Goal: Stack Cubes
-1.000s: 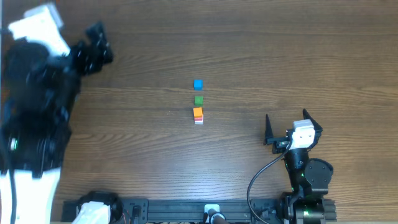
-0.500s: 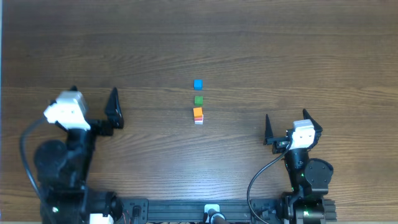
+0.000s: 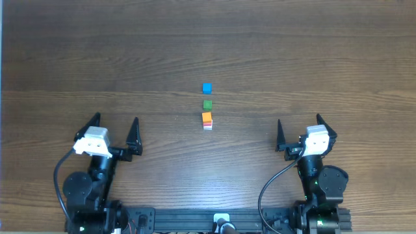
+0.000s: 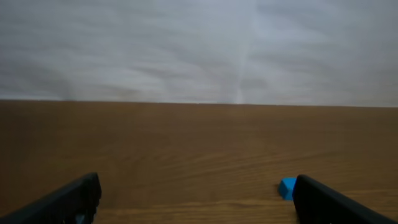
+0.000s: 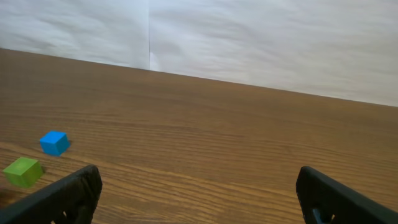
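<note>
Five small cubes lie in a short line in the middle of the wooden table [image 3: 273, 58]: a blue cube [image 3: 207, 88] farthest from the arms, a green cube [image 3: 207, 104] below it, and an orange cube [image 3: 207, 117] resting on a red cube on a white cube. My left gripper [image 3: 116, 129] stands open at the lower left, well away from the cubes, with nothing between its fingers. My right gripper [image 3: 301, 129] stands open at the lower right, also apart from them. The blue cube [image 4: 287, 188] shows in the left wrist view; the blue cube [image 5: 54, 142] and green cube [image 5: 23, 172] show in the right wrist view.
A pale wall [image 5: 261, 43] rises behind the table's far edge. A dark rail [image 3: 214, 218] holding both arm bases runs along the table's near edge.
The left arm has swung down from the far left edge and settled low at the lower left, gripper open. The right arm and the cubes have not moved.
</note>
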`<state>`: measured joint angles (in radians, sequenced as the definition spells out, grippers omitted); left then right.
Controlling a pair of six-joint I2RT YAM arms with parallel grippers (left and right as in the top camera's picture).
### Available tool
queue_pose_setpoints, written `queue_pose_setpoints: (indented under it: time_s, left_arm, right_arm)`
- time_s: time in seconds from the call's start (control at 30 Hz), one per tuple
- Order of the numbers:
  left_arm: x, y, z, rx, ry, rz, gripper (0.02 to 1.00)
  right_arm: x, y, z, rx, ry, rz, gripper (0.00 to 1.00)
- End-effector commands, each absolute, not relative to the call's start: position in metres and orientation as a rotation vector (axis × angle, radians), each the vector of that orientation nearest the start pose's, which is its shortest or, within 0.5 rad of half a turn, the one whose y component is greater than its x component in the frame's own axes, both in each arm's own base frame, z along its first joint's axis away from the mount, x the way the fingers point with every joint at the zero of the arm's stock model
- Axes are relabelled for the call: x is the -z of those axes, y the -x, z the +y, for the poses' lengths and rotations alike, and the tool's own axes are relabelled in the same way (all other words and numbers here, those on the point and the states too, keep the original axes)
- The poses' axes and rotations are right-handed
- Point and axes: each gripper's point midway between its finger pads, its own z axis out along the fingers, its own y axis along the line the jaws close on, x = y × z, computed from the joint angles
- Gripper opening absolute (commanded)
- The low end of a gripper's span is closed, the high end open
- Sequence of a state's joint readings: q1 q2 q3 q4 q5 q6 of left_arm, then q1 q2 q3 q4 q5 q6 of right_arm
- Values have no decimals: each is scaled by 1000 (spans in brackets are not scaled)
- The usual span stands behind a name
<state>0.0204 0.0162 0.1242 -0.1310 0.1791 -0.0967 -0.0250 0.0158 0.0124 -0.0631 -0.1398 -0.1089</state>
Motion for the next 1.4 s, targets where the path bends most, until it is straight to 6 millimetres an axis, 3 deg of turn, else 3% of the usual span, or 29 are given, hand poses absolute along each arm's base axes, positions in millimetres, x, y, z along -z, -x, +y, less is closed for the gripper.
queue_pose_setpoints:
  time_s: [0.03, 0.37, 0.53, 1.4]
  left_arm:
    - [-190, -239, -33, 224, -95, 1572, 993]
    - [-186, -243, -34, 221, -102, 1526, 998]
    - [-160, -243, -33, 227, -87, 1632, 967]
    - [-162, -243, -33, 228, -88, 1627, 998]
  right_arm:
    - [-158, -245, 19, -10, 181, 1630, 993]
    - [-158, -245, 19, -10, 181, 1630, 991]
    - [-158, -245, 19, -10, 181, 1630, 991]
    - [-159, -246, 17, -2, 175, 1627, 993]
